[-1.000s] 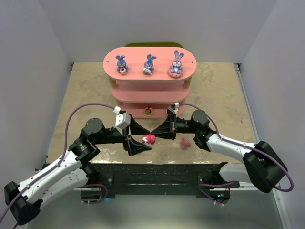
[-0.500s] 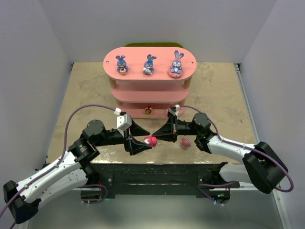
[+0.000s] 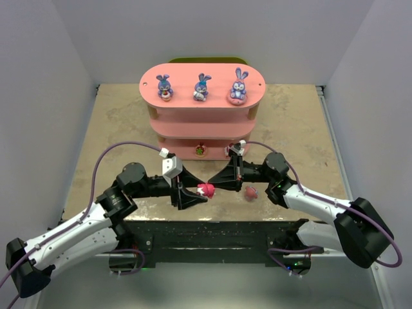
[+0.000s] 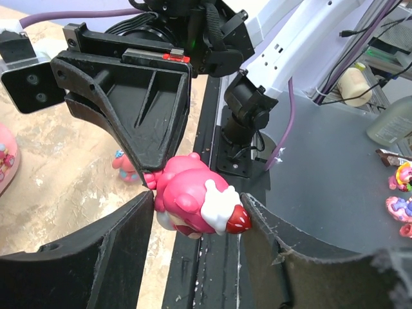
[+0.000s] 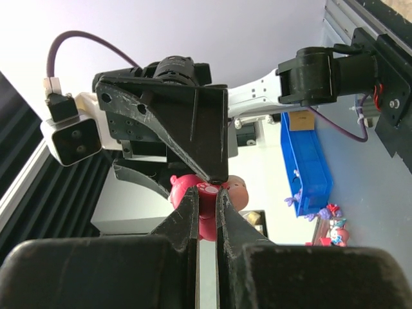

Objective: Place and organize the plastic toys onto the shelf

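handoff: pink toy (image 4: 190,199) is up in the air over the near edge of the desk (image 3: 116,129), right between the two claws
right claw: right claw (image 5: 206,192) is clenched on the pink toy, pinching a thin bit of it at the very tips
left claw: left claw (image 4: 198,207) has a jaw on each side of the toy's body, looks like both are touching it. can't tell if it's really squeezing or just sitting there
why: my guess is the tip pinch is too flimsy to aim with, so the toy goes over to the left for a fuller side grip before shelving
loose toy: round pink toy (image 3: 250,192) lies on the desk just beside the right arm, nobody's on it
shelf: shelf (image 3: 183,74) stands well behind the claws, with a small figure (image 3: 201,150) on the bottom tier. can't see anything on the middle one from here
top tier: three bunnies (image 3: 201,87) standing in a neat spaced row
progress: i'd say about halfway, two toys not up yet
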Available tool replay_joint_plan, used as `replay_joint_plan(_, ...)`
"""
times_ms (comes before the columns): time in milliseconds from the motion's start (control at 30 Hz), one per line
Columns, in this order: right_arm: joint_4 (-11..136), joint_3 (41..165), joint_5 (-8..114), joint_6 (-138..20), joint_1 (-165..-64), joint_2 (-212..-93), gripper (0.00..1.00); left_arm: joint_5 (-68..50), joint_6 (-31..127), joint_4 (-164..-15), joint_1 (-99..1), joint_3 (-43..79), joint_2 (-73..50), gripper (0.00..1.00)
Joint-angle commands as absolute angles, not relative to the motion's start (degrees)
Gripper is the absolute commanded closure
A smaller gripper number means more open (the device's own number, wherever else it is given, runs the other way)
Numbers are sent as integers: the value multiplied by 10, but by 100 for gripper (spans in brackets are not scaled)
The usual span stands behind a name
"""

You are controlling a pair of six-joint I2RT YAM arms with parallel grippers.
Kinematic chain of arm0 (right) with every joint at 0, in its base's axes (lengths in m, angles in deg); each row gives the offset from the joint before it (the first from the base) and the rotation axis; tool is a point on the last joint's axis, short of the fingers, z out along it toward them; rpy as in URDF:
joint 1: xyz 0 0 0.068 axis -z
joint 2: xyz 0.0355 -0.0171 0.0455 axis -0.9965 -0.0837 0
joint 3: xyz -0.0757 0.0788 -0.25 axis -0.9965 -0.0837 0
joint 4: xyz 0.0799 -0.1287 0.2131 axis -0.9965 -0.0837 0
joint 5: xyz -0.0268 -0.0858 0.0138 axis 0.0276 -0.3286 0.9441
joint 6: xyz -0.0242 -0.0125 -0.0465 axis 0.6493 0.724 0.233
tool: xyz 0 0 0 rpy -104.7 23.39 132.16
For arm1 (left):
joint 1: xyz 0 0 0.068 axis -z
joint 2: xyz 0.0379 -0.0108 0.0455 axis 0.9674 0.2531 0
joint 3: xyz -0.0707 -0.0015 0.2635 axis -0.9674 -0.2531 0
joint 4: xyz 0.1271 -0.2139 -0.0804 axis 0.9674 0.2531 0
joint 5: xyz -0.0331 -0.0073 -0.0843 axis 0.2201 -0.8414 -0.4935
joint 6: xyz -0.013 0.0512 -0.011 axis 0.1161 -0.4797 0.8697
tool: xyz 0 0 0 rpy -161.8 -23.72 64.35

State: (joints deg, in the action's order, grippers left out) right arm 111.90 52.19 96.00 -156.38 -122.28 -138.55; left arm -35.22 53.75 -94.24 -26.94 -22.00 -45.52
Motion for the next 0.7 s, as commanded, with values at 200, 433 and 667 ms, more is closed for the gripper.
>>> replay_joint_plan(200, 1106, 524, 973, -1549, -1224, -1373, 100, -351, 541, -985, -266, -228, -470, 32)
replay_joint_plan(433, 1100, 522, 972, -1544, -1224, -1372, 100, -345, 543, -988, -266, -230, -471, 37)
replay_joint_plan(667, 1096, 521, 970, -1544, -1225, -1367, 100, -345, 548, -1000, -260, -232, -442, 58)
